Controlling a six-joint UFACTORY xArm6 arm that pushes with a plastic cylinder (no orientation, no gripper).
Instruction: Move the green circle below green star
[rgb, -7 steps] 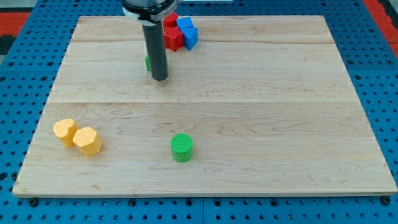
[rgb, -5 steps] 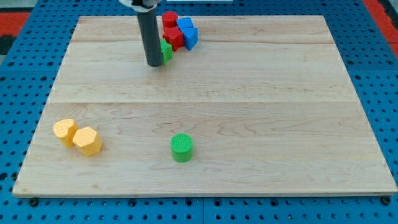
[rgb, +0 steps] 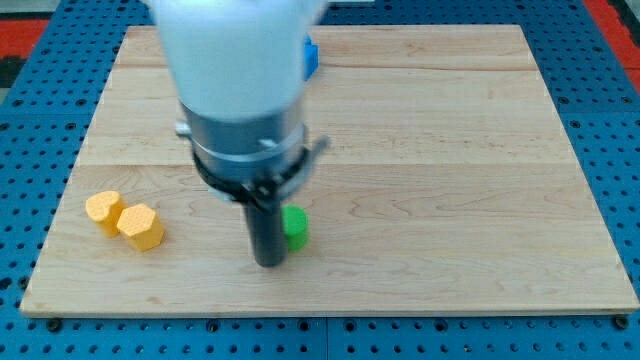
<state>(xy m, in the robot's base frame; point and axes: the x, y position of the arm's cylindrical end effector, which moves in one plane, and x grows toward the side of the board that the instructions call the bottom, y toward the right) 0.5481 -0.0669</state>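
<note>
The green circle (rgb: 296, 227) sits on the wooden board near the view's bottom centre, partly covered by my rod. My tip (rgb: 268, 263) rests on the board just left of and slightly below the green circle, touching or almost touching it. The green star is hidden behind the arm's wide body, which fills the view's upper left centre. Only a corner of a blue block (rgb: 312, 57) shows at the view's top beside the arm.
Two yellow blocks lie at the view's lower left: a rounded one (rgb: 103, 210) and a hexagonal one (rgb: 141, 227), touching each other. The red blocks near the view's top are hidden by the arm. The board's bottom edge (rgb: 320, 308) is close below my tip.
My rod has moved from the view's top, beside the green star and red blocks, down to the green circle's left side. The arm now hides the top cluster. The circle has moved slightly up the view.
</note>
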